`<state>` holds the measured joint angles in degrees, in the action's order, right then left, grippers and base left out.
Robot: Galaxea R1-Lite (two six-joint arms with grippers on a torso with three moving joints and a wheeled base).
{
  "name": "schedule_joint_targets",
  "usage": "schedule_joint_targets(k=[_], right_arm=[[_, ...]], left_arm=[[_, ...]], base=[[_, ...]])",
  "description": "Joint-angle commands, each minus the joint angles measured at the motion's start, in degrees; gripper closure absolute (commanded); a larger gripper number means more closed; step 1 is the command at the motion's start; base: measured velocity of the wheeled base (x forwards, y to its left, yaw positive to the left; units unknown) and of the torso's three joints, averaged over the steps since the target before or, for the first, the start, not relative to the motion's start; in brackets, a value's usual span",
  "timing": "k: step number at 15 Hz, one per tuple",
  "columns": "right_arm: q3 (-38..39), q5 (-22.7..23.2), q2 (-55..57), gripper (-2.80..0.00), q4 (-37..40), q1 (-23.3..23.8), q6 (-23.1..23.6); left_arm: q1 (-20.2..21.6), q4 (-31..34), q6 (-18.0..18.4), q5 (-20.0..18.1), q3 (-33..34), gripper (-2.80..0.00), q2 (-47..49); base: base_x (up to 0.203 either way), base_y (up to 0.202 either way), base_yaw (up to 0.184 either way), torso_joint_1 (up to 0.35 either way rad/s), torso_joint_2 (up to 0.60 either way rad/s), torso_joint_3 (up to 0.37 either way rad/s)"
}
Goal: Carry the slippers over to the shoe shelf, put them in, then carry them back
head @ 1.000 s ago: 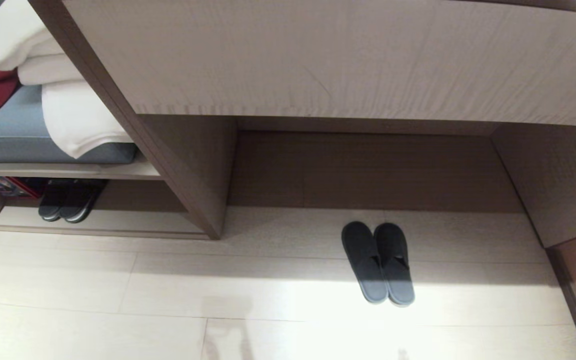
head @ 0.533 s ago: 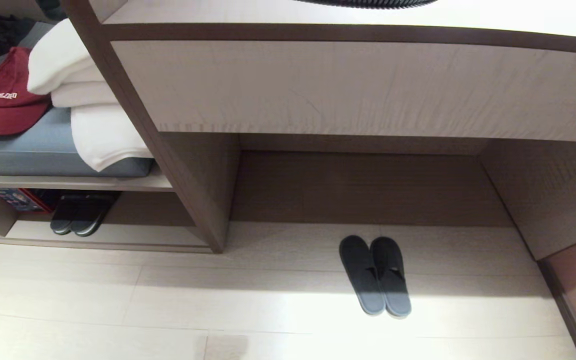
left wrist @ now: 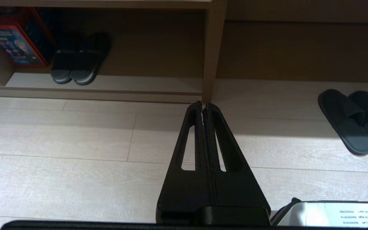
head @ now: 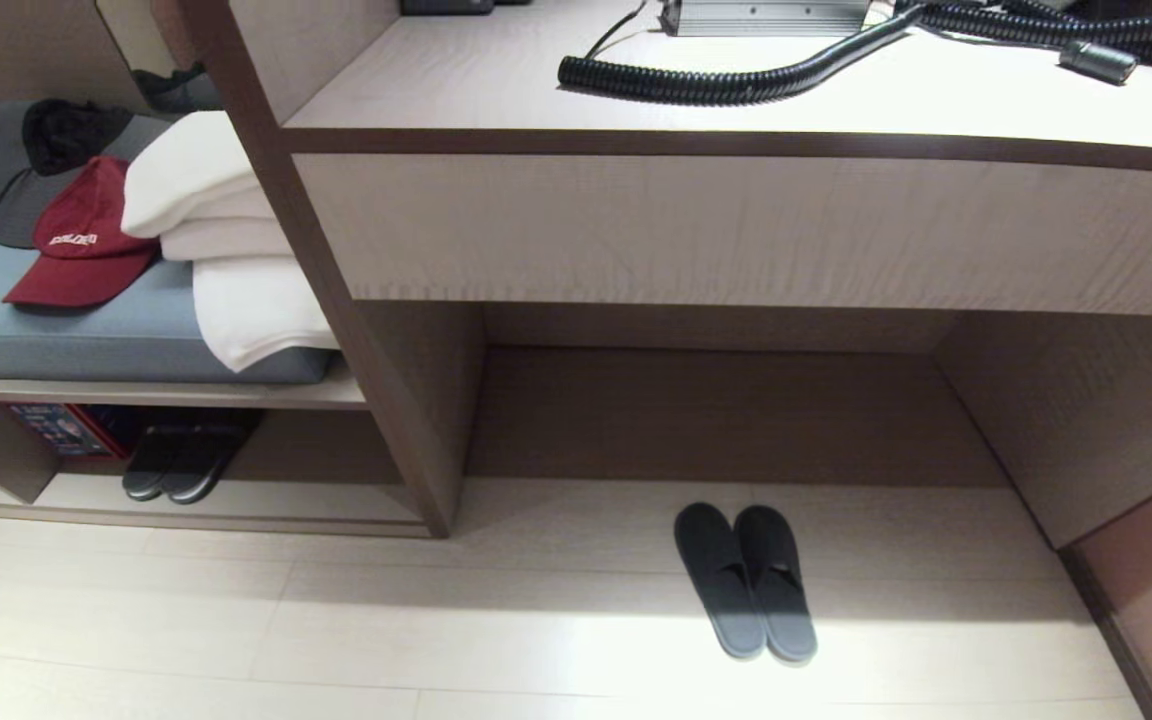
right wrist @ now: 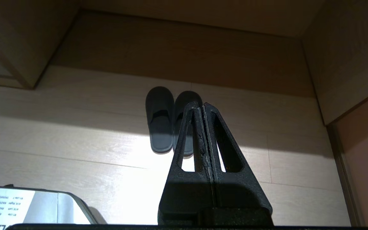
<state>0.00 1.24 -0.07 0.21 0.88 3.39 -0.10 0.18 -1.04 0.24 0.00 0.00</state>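
— On the pale plank floor, where are the slippers?
— Side by side at the desk recess mouth, heels nearer; the shoe shelf lies far left with open floor between
— Grippers?
— Left gripper and right gripper both pinched closed, empty
— Changed?
— View tilted up: the desktop now shows
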Motion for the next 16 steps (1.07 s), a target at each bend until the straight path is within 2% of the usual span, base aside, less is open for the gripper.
schedule_joint_targets(k=[1,16], right_arm=[[0.09,0.04,-0.01,0.00,0.05,0.00,0.04],[0.09,0.08,-0.01,0.00,-0.04,0.00,0.04]], left_arm=[[0.01,-0.01,-0.02,0.02,0.00,0.00,0.00],[0.01,-0.01,-0.02,0.02,0.00,0.00,0.00]], base=[[0.000,0.000,0.000,0.002,0.01,0.207],[0.000,0.000,0.000,0.001,0.00,0.202]])
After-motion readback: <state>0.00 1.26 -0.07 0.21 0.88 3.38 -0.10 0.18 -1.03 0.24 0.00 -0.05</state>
